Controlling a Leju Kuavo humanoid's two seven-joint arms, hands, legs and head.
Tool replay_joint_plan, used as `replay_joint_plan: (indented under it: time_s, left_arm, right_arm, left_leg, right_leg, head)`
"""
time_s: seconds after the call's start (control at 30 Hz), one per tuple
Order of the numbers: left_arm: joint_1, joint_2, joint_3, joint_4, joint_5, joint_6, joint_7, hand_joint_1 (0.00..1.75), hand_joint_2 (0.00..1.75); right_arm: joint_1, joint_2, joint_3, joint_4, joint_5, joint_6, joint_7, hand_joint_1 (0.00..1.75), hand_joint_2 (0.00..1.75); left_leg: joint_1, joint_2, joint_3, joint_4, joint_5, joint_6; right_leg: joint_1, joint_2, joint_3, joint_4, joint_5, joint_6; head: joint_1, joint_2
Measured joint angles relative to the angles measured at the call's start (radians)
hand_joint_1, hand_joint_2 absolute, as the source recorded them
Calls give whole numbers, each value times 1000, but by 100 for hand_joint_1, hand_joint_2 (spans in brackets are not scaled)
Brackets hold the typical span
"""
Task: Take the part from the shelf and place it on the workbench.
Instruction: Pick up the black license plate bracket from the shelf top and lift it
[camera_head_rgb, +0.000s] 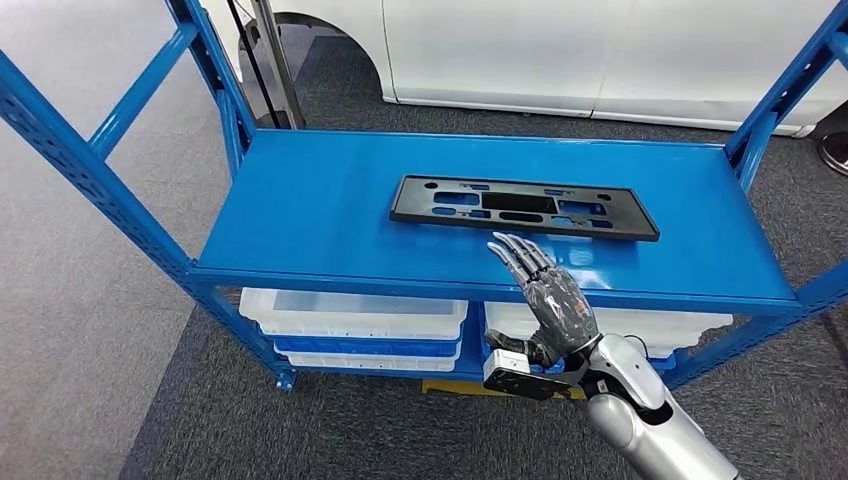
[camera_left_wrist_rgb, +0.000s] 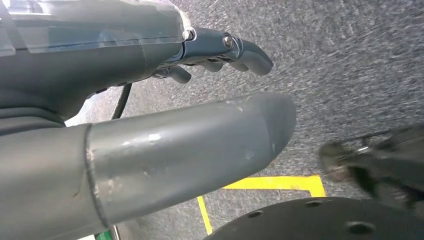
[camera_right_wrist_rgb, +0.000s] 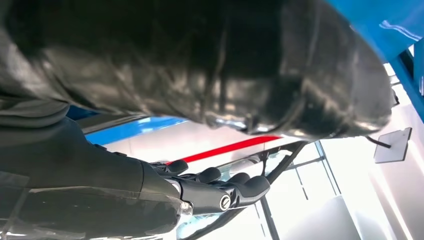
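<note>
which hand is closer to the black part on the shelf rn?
Right. The right hand is over the shelf's front edge, fingers extended just short of the black part, not touching. The left hand hangs over grey carpet, away from the shelf.

Silver right arm (camera_head_rgb: 650, 425) with dark ribbed-cover right hand (camera_head_rgb: 553, 297); left hand (camera_left_wrist_rgb: 150, 100) grey-thumbed, screw-jointed dark fingers (camera_left_wrist_rgb: 245, 52).

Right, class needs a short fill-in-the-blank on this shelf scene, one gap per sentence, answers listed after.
1. The black part lies flat on the ____ shelf.
2. The right hand reaches toward the part with its fingers ____.
3. Under the shelf's top board stand white ____.
4. The left hand hangs over grey carpet marked with a ____ line.

Answers: blue; apart; bins; yellow
</note>
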Motion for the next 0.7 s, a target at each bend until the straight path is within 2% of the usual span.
replay_joint_plan:
  time_s: [0.03, 0.07, 0.1, 0.13, 0.2, 0.27, 0.3, 0.33, 0.4, 0.43, 0.47, 0.5, 0.57, 0.6, 0.63, 0.67, 0.7]
  left_arm:
    - [2, 0, 0, 0, -1, -1, -2, 0, 0]
    - [3, 0, 0, 0, -2, -2, -3, 0, 0]
    - [4, 0, 0, 1, -4, -3, -4, 0, 0]
    - [4, 0, 0, 2, -6, -3, -5, 0, 0]
    - [1, 0, 0, 3, -10, -5, -6, 0, 0]
    - [1, 1, 0, 3, -13, -7, -7, 0, 0]
    - [2, 1, 0, 3, -14, -8, -8, 0, 0]
    - [2, 1, 0, 3, -15, -9, -9, 0, 0]
    - [2, 2, 0, 3, -18, -10, -12, 0, 0]
    - [1, 2, 0, 3, -19, -11, -14, 0, 0]
    - [1, 2, 0, 3, -20, -12, -15, 0, 0]
    - [1, 2, 0, 3, -20, -12, -15, 0, 0]
    - [4, 0, 0, 5, -20, -12, -15, 0, 0]
    - [5, -1, 0, 6, -21, -12, -15, 0, 0]
    - [5, -3, 0, 8, -22, -12, -18, 0, 0]
    - [5, -4, 0, 10, -23, -13, -21, 0, 0]
    - [4, -4, -1, 10, -26, -13, -25, 0, 0]
  right_arm:
    - [2, 1, 0, 0, 0, -1, 1, 0, 0]
    - [3, 1, -1, 0, 0, -2, 3, 0, 0]
    - [4, 1, -2, 0, 0, -4, 4, 0, 0]
    - [5, 1, -3, 0, 0, -5, 5, 0, 0]
    - [6, 2, -7, -1, 1, -9, 6, 0, 0]
    - [6, 3, -12, -2, 1, -10, 6, 0, 0]
    - [5, 3, -14, -2, 1, -11, 5, 0, 0]
    - [4, 3, -17, -2, 1, -11, 5, 0, 0]
    - [4, 4, -23, -1, 1, -12, 5, 0, 0]
    - [4, 4, -25, 0, 1, -12, 5, 0, 0]
    - [4, 4, -28, 1, 1, -12, 5, 0, 44]
    - [4, 4, -30, 2, 1, -12, 5, 0, 87]
    - [3, 4, -36, 6, 1, -12, 5, 0, 175]
    - [2, 4, -38, 9, 1, -12, 6, 0, 175]
    - [2, 4, -40, 12, 1, -11, 6, 0, 175]
    - [2, 4, -43, 14, 2, -11, 8, 0, 175]
    - [1, 4, -47, 16, 2, -12, 10, 0, 175]
  left_leg:
    - [0, 1, 8, -61, 61, 2]
    - [-1, 3, 22, -115, 107, 5]
    - [-4, 4, 38, -162, 135, 10]
    - [-7, 5, 51, -191, 139, 16]
    - [-10, 3, 68, -214, 114, 31]
    - [-7, -2, 88, -233, 99, 46]
    - [-6, -3, 100, -241, 96, 53]
    - [-6, -4, 112, -247, 91, 59]
    - [-10, -6, 129, -250, 79, 68]
    - [-12, -8, 138, -250, 71, 70]
    - [-15, -11, 150, -250, 61, 70]
    - [-19, -13, 164, -250, 51, 70]
    - [-23, -17, 194, -250, 29, 69]
    - [-25, -18, 205, -251, 20, 67]
    - [-24, -20, 210, -252, 12, 63]
    - [-23, -20, 213, -252, 7, 58]
    - [-23, -20, 217, -254, 6, 52]
  right_leg:
    - [-1, 0, 18, 0, -13, 4]
    - [-1, 0, 33, -3, -24, 9]
    - [-1, 0, 46, -5, -34, 15]
    - [1, 0, 53, -8, -41, 21]
    - [3, 0, 58, -9, -44, 34]
    - [2, 0, 57, 8, -47, 41]
    - [1, 1, 42, 38, -54, 44]
    - [1, 2, 13, 87, -68, 45]
    - [3, 3, -82, 215, -108, 47]
    - [4, 3, -127, 260, -118, 47]
    - [5, 3, -160, 275, -112, 45]
    - [8, 4, -174, 255, -82, 39]
    - [20, 5, -168, 142, 29, 17]
    - [26, 6, -164, 93, 74, 6]
    - [31, 7, -161, 59, 104, -3]
    - [36, 9, -161, 44, 113, -10]
    - [37, 9, -157, 38, 109, -13]
  head:
    - [0, 0]
    - [0, 0]
    - [0, 0]
    - [0, 0]
    - [-1, 0]
    - [0, 0]
    - [0, 0]
    - [1, 0]
    - [2, 0]
    - [2, 0]
    - [2, 0]
    - [2, 0]
    - [2, 0]
    - [0, 0]
    - [-1, 0]
    - [-3, 0]
    - [-4, 0]
